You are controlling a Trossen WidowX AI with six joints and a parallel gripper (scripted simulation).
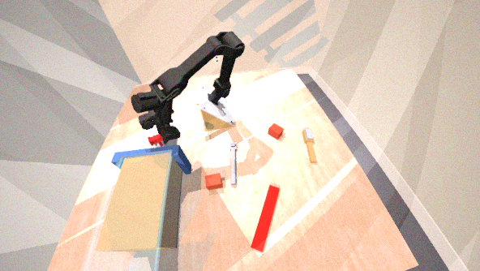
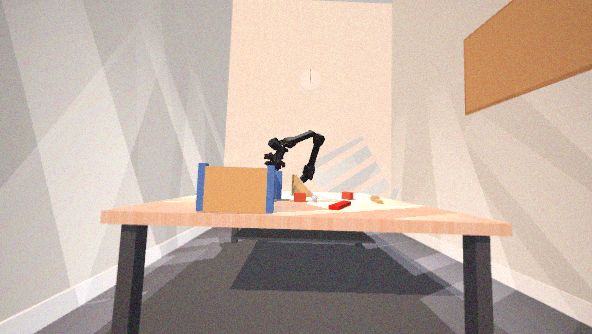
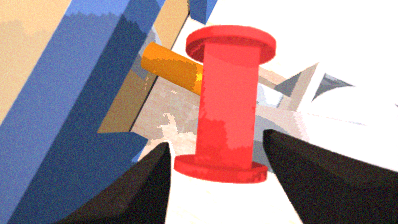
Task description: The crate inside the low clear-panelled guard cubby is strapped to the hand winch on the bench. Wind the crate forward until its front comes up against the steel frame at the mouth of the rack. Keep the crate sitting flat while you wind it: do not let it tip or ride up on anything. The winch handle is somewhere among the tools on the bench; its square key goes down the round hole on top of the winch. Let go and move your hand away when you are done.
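Observation:
The tan crate sits flat in the clear-panelled cubby, its front close behind the blue frame. Whether they touch cannot be told. The winch handle's red grip stands beyond the frame. An orange bar runs behind it. Grey and white winch parts show beyond; the key and round hole are hidden. My gripper is open, with a fingertip on each side of the grip's lower part and gaps between.
Two red blocks, a silver wrench-like tool, a red bar and a wooden-handled tool lie to the right of the cubby. A tan wedge stands by the arm's base.

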